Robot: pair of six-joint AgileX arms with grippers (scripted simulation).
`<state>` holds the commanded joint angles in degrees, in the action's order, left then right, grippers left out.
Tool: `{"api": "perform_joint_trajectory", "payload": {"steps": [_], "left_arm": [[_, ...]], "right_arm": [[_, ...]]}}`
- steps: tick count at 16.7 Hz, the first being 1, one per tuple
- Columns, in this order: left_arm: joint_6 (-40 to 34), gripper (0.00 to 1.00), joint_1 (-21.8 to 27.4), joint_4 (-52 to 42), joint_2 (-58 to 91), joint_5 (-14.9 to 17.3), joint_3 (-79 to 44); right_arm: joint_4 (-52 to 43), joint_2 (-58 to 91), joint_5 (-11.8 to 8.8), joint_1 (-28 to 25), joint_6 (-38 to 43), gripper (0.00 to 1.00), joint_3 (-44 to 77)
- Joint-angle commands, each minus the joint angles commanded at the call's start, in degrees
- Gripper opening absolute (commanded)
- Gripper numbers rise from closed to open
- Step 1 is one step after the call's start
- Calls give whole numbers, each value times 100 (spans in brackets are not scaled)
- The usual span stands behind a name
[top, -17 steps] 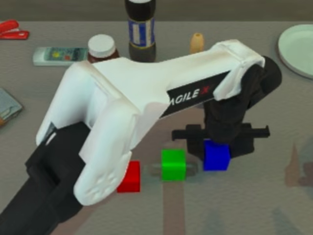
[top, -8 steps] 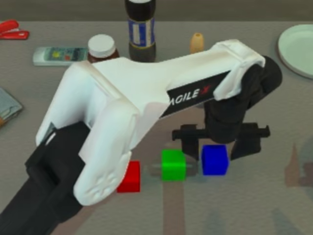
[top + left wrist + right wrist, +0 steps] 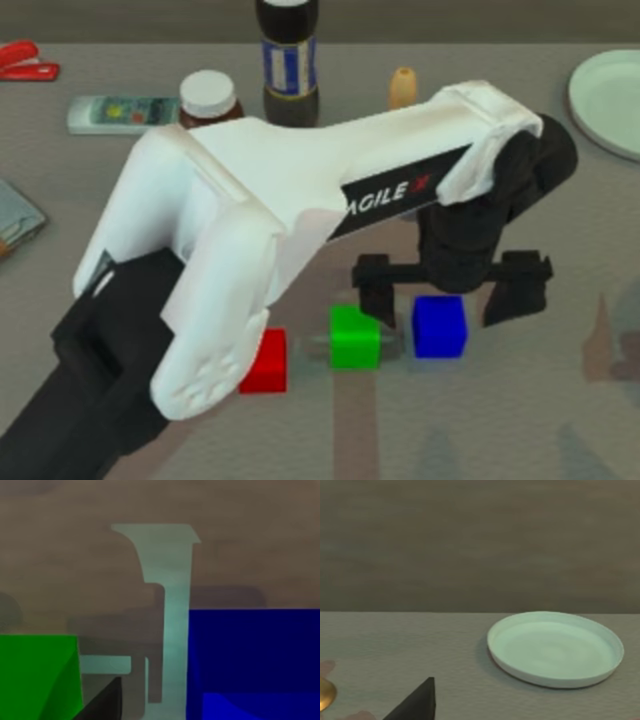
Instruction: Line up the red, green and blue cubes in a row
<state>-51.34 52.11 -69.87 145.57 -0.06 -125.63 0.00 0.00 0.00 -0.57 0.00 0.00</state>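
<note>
Cubes in a row, left gripper (image 3: 450,290) released.
My fingers stand spread either side of the blue cube (image 3: 440,326), not touching; green cube (image 3: 355,336) beside it, red cube (image 3: 266,361) beyond.

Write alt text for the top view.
The left arm's open gripper hangs just behind the blue cube, which ends a row with the green cube and red cube on a grey table.

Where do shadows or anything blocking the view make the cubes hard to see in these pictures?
Top view: the left arm hides part of the red cube; green cube and blue cube show clearly under the open left claw. Left wrist view: both are cropped, soft shadows between them. Right wrist view: no cubes, just the plate and part of a golden object.
</note>
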Motion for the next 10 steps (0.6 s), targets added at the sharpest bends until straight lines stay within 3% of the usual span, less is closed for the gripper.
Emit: {"api": "perform_joint_trajectory", "payload": {"steps": [4, 10], "left_arm": [[-11, 100, -20, -235, 41, 0, -237], [-22, 100, -99, -1533, 112, 2, -1630]], "right_arm": [[0, 0, 0, 0, 0, 100, 0], [0, 0, 0, 0, 0, 100, 0]]}}
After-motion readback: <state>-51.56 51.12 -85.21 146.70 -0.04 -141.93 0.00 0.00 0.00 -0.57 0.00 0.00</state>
